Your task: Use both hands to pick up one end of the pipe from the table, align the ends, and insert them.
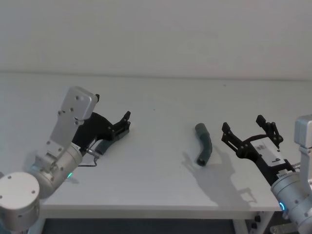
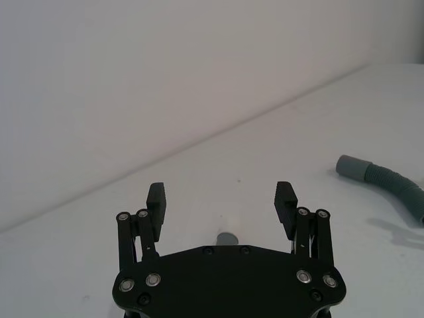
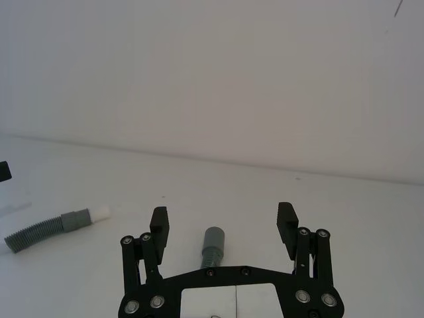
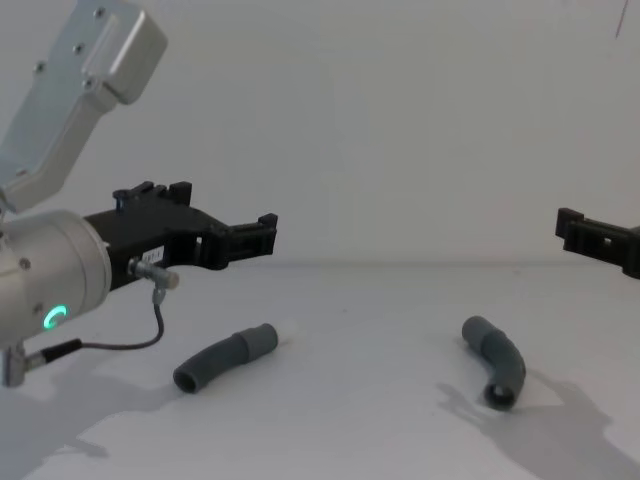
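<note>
While the left claw [image 1: 126, 123] is hovering spread and empty over the white-tipped pipe piece [image 4: 225, 358] on the desk [image 1: 156, 195], the right claw [image 1: 242, 122], likewise spread, is pointing at the plain-cuffed pipe piece [image 1: 204, 144] lying just to its left, long axis running near-to-far.

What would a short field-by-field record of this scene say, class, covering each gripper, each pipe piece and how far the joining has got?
left gripper: open, raised above the spigot piece
right gripper: open, raised, to the robot's right of the plain-cuff piece
spigot piece: lying on the table, with its white spigot free
plain-cuff piece: lying on the table, bent
progress: neither piece gripped; ends apart, not joined
</note>
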